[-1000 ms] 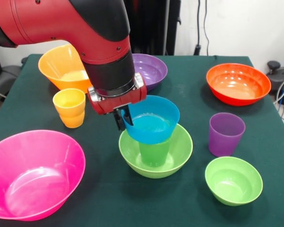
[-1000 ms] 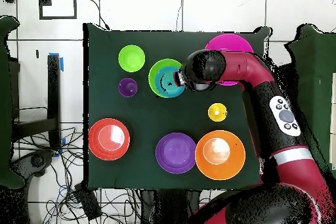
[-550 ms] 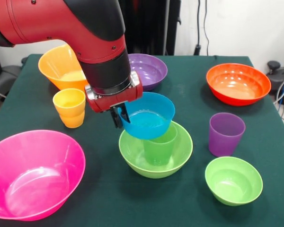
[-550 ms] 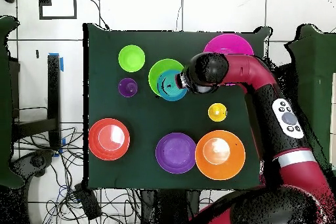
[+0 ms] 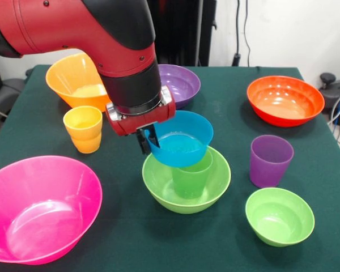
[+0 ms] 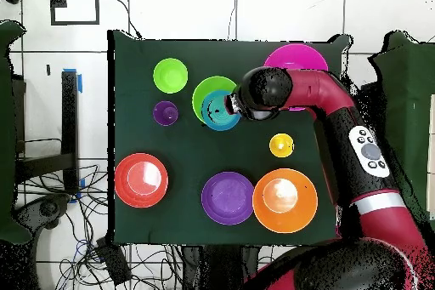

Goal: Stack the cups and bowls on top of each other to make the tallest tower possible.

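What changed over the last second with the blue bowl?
The gripper keeps its hold on the blue bowl's rim; the bowl swung slightly sideways and back, still not centred over the green cup in the lime bowl. The green cup shifted slightly right; everything else stayed put.

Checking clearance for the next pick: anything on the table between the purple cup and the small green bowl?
Nothing: in the front view only bare green cloth separates the purple cup from the small green bowl.

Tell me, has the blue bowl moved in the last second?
Yes. The blue bowl swung left off the green cup, then partly back right; it sits left of its earlier spot.
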Robot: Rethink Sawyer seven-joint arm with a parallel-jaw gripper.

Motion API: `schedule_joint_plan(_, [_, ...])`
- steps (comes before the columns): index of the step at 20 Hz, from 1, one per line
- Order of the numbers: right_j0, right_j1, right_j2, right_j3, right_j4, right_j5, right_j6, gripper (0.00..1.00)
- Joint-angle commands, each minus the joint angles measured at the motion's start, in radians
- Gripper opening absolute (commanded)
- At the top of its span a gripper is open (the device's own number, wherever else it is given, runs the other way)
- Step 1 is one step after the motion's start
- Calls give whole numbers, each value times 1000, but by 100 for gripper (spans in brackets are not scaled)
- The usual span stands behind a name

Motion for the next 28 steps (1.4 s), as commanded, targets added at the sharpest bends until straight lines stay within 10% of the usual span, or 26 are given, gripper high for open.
schedule_joint_plan(1, [43,-14,-12,41,-37,-51,-89,0])
schedule_joint_plan(28, [78,-8,-24,-10,-39,-36,-104,0])
